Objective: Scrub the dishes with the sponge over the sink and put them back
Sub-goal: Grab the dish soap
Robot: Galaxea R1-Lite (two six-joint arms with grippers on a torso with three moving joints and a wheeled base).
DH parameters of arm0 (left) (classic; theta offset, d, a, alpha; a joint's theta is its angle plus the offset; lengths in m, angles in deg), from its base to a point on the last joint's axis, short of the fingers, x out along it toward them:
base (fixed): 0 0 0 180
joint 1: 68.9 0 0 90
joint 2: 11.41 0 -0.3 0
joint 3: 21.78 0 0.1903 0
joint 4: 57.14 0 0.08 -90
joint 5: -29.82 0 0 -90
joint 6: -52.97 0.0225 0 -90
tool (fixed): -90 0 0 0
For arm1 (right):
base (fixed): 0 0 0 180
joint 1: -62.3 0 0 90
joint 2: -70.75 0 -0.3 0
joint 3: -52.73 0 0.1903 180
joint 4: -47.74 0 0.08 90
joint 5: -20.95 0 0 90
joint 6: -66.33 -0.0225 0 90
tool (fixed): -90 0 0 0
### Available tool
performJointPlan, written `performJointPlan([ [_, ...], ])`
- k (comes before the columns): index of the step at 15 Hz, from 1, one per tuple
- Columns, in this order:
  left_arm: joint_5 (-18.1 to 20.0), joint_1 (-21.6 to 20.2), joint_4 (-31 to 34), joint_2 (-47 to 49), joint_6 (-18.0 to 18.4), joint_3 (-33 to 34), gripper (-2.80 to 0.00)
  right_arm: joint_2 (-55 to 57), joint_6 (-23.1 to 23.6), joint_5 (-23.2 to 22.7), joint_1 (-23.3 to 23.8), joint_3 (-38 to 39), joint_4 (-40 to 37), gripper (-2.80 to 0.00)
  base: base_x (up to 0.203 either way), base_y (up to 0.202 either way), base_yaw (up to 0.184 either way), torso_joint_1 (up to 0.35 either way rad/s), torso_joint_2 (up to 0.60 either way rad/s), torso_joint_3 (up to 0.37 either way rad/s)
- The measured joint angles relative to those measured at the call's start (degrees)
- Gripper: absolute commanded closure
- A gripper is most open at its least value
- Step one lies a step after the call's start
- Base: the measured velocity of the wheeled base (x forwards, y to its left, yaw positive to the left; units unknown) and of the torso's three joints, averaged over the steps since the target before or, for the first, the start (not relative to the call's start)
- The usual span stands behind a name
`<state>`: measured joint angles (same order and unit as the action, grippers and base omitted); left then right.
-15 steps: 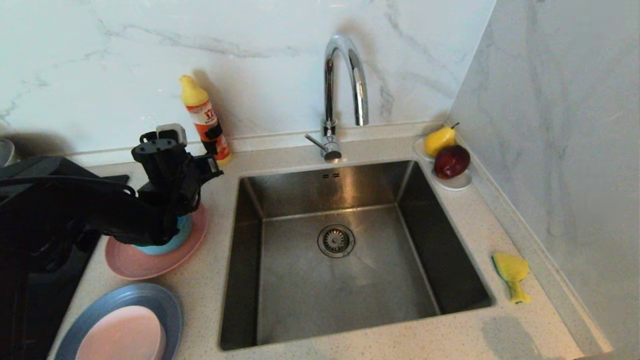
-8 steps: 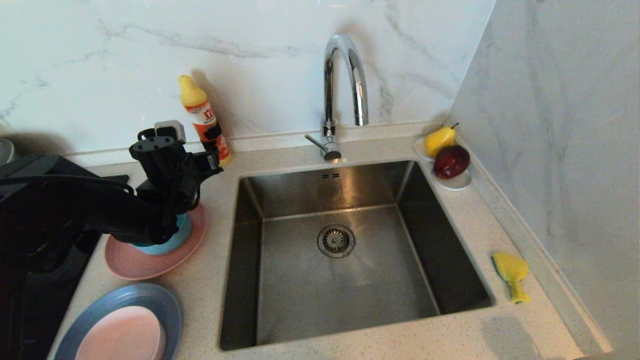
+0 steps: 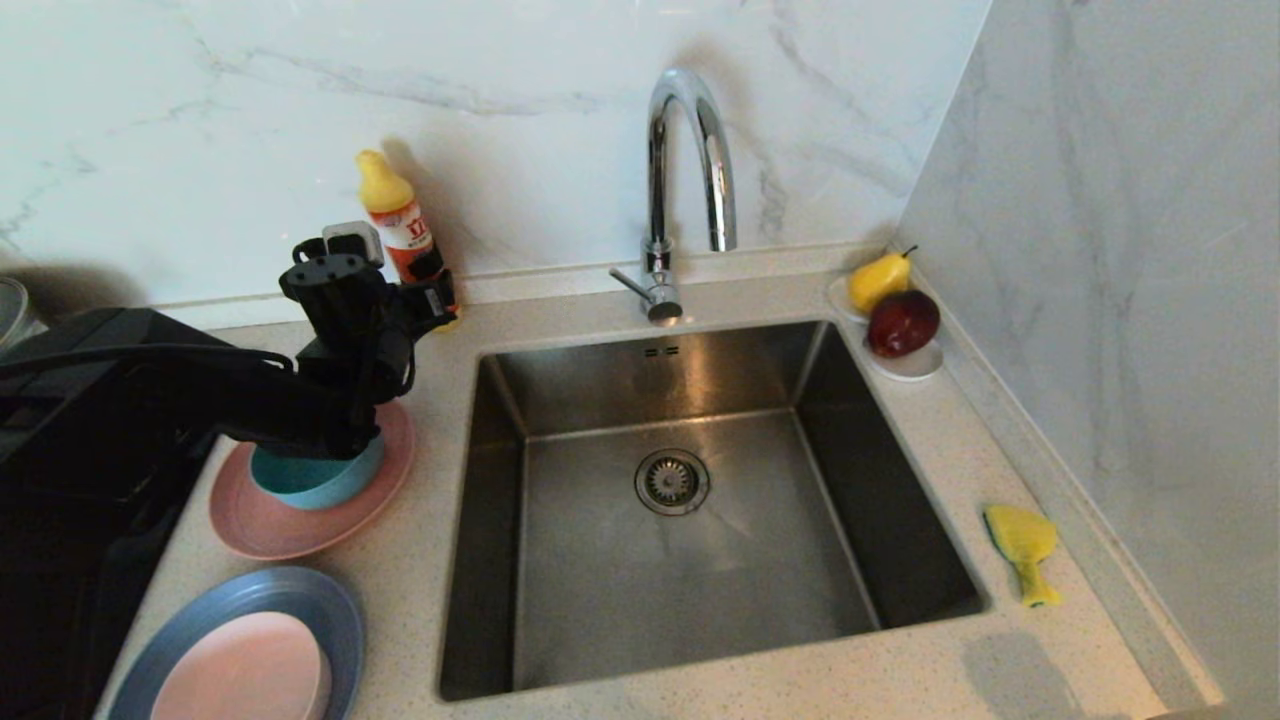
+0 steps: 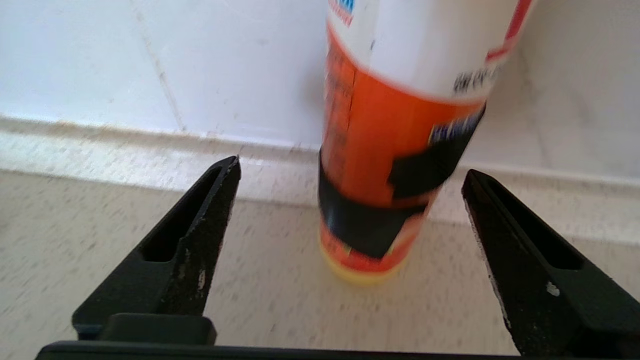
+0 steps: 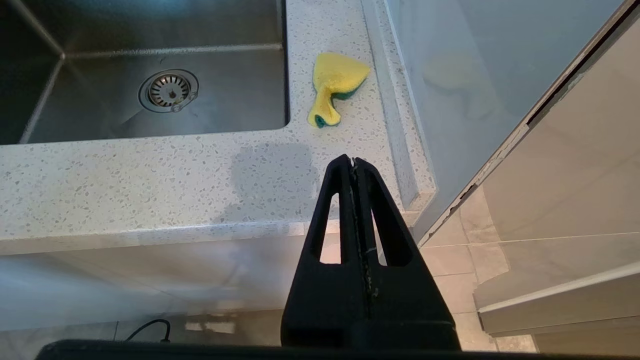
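While my left end effector (image 3: 395, 345) hangs released over the counter beyond the teal bowl (image 3: 318, 477) on the salmon-pink plate (image 3: 300, 510), it has risen since earlier. Through its wrist, the detergent bottle (image 4: 400, 150) stands straight ahead; drifting forward could topple it. My right end effector (image 5: 354, 161) is clenched, sponge (image 5: 332, 85) beyond.

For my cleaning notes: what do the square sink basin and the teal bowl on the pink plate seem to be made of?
The square sink basin looks like brushed stainless steel: grey, with soft streaky reflections. The teal bowl on the salmon-pink plate looks like matte plastic or a similar composite, without gloss; the exact material is uncertain.
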<state>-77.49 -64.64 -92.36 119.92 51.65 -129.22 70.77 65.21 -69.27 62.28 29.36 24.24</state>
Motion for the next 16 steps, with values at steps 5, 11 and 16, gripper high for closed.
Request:
performJointPlan([
  [5,-0.2,0.1,1.4,3.4,0.0,-5.4,-2.8,0.0,0.0,0.0,0.0,0.0,0.0,0.0,0.0,0.0,0.0,0.0,0.0,0.0],
  [11,-1.6,0.4,4.6,6.9,-0.2,-12.3,-2.8,0.0,0.0,0.0,0.0,0.0,0.0,0.0,0.0,0.0,0.0,0.0,0.0,0.0],
  [16,-2.2,0.5,5.4,9.4,-0.2,-15.5,-2.8,0.0,0.0,0.0,0.0,0.0,0.0,0.0,0.0,0.0,0.0,0.0,0.0,0.0],
])
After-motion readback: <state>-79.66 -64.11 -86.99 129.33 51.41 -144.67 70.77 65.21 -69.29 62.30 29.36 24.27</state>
